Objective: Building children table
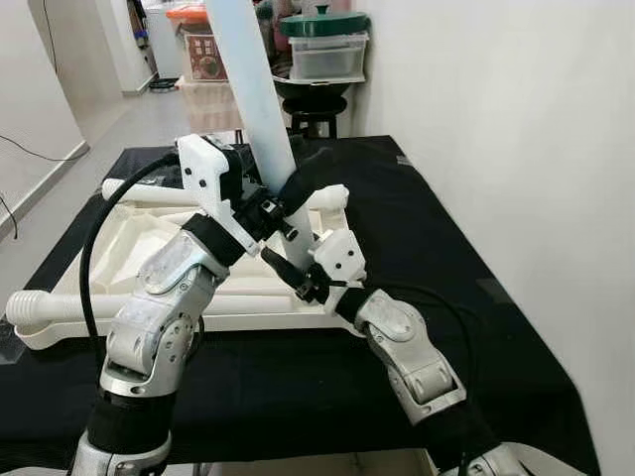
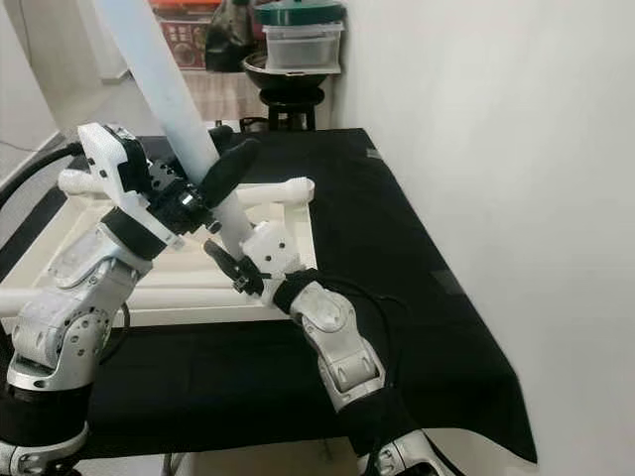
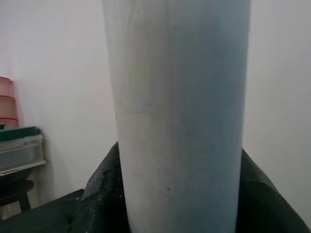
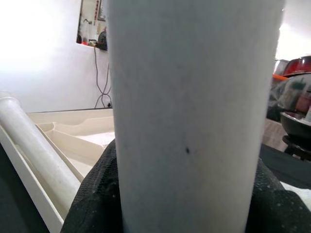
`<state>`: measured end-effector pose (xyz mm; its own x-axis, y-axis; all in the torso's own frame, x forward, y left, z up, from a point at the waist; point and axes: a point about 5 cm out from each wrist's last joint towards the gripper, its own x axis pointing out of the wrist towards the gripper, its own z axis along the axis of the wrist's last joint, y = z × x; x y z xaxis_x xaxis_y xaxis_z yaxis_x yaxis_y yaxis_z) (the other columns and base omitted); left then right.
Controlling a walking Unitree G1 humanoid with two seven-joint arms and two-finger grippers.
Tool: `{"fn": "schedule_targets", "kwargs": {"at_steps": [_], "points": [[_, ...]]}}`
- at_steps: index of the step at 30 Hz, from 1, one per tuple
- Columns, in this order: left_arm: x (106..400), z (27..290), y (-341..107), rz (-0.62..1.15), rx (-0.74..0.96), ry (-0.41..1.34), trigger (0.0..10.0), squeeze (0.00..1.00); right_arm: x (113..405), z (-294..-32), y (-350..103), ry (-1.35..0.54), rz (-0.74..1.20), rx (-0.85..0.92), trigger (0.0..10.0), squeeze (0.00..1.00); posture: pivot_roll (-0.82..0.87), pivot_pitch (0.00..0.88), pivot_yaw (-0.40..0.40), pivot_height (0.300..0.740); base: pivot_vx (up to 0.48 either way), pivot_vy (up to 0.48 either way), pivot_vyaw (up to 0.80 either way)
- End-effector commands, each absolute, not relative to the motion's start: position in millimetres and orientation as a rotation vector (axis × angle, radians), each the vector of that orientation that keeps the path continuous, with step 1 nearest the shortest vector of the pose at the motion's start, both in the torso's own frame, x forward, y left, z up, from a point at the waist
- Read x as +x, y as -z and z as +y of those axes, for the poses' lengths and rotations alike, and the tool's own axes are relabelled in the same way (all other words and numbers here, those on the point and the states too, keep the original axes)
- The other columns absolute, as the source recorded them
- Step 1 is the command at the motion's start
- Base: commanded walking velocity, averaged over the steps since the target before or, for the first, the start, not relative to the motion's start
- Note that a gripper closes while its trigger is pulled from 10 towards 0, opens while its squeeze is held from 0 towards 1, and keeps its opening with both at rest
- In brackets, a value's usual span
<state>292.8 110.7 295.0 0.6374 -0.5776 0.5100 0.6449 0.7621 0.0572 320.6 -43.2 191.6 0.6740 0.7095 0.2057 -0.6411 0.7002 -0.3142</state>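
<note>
Long pale-blue plastic table leg (image 1: 260, 94) stood tilted over cream upside-down tabletop (image 1: 129, 248). Left gripper (image 1: 281, 203) clamped higher, right gripper (image 1: 298, 260) clamped lower, nearer tabletop w/ leg's bottom end.

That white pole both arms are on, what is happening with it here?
The robot is putting a children's table together. Both pincers grip one white table leg, the left pincer higher on it, the right pincer lower near its base. The leg tilts up over the upturned white tabletop, which lies on a black cloth. Two more legs lie along the tabletop: one at its far edge, one at its near edge. Whether the held leg is seated cannot be told.
</note>
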Motion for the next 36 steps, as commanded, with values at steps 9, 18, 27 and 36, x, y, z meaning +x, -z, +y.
{"fn": "schedule_targets", "kwargs": {"at_steps": [9, 18, 27, 36], "points": [[289, 112, -298, -0.52, -0.161, 0.827, 0.0, 0.0, 317, -40, -190, -0.862, -0.292, -0.169, 10.0, 1.0, 0.01, 0.0, 0.003, 0.74, 0.0, 0.0, 0.0], [245, 113, -286, -0.383, -0.179, 1.508, 0.0, 0.0, 301, -38, -182, -1.119, -0.292, -0.299, 10.0, 0.0, 0.0, 0.0, 0.003, 0.74, 0.0, 0.0, 0.0], [233, 110, -271, -0.245, -0.103, 1.725, 0.0, 0.0, 289, -36, -174, -1.227, -0.228, -0.25, 0.0, 0.0, -0.01, 0.0, 0.01, 0.74, 0.0, 0.0, 0.0], [231, 110, -270, -0.239, -0.131, 1.753, 0.0, 0.0, 288, -39, -177, -1.233, -0.248, -0.219, 0.0, 0.0, -0.01, 0.0, 0.008, 0.74, 0.0, 0.0, 0.0]]}}
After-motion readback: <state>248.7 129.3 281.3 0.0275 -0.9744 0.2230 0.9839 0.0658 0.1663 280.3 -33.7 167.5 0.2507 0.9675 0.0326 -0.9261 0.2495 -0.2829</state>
